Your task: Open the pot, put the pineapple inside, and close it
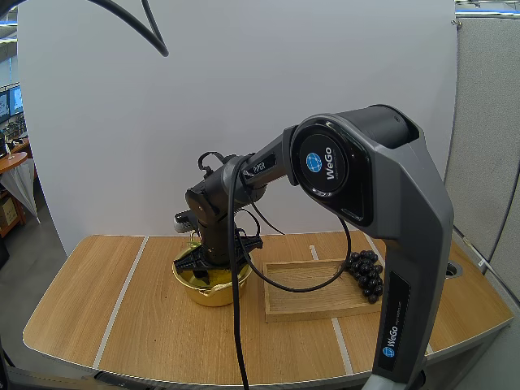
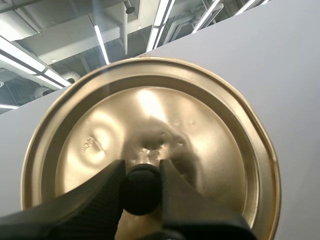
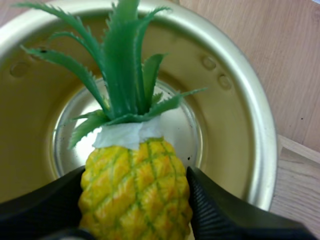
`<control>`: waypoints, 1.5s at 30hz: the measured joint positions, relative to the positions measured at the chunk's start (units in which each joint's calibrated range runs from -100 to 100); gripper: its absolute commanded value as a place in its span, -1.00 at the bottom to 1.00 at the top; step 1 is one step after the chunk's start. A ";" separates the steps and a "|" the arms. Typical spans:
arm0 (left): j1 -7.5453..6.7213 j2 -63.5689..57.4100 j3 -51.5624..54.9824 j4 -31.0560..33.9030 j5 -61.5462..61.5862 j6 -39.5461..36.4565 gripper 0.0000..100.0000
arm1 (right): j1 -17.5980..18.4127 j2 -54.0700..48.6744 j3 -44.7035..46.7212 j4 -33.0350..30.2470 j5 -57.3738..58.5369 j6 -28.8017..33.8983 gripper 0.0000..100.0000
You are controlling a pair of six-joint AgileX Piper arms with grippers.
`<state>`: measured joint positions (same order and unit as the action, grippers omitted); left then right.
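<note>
My right gripper [image 3: 136,176] is pinching the pineapple [image 3: 135,192] by its yellow body, with the leafy crown pointing into the open pot [image 3: 250,115], whose bare bottom shows past the leaves. My left gripper [image 2: 142,181] is clamped on the black knob [image 2: 142,190] of the gold lid [image 2: 150,120], held up in the air. From above, the pot stands on the table [image 1: 122,309] with the wooden tray [image 1: 302,291] at its three o'clock and the grapes [image 1: 366,275] at the tray's three o'clock end. I judge the step to be lowering the fruit in. I should centre it over the bowl, sink until the body is below the rim, only then part my fingers, and lift straight up so nothing catches the wall.
</note>
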<state>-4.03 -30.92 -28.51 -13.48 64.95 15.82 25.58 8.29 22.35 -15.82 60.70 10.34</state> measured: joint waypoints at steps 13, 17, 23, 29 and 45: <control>0.00 0.00 0.00 0.00 0.00 0.00 -1.00 | 0.00 2.53 0.00 0.20 -0.97 -1.17 -0.38; 0.00 0.00 0.00 0.00 0.00 0.00 -1.00 | 0.00 2.53 0.00 0.54 -0.77 -2.25 0.31; 0.00 0.00 0.00 0.00 0.00 0.00 -1.00 | -0.08 2.53 -0.16 0.80 -0.66 -3.38 1.00; 0.00 0.00 0.00 0.00 0.00 0.00 -1.00 | -0.08 1.69 -0.20 1.05 0.59 -3.57 1.00; 0.00 0.00 0.00 0.00 0.00 0.00 -1.00 | -0.08 -23.54 -0.20 1.94 9.32 -5.84 1.00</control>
<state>-4.03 -30.92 -28.51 -13.48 64.95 15.82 25.50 -15.24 22.15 -13.88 70.02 4.50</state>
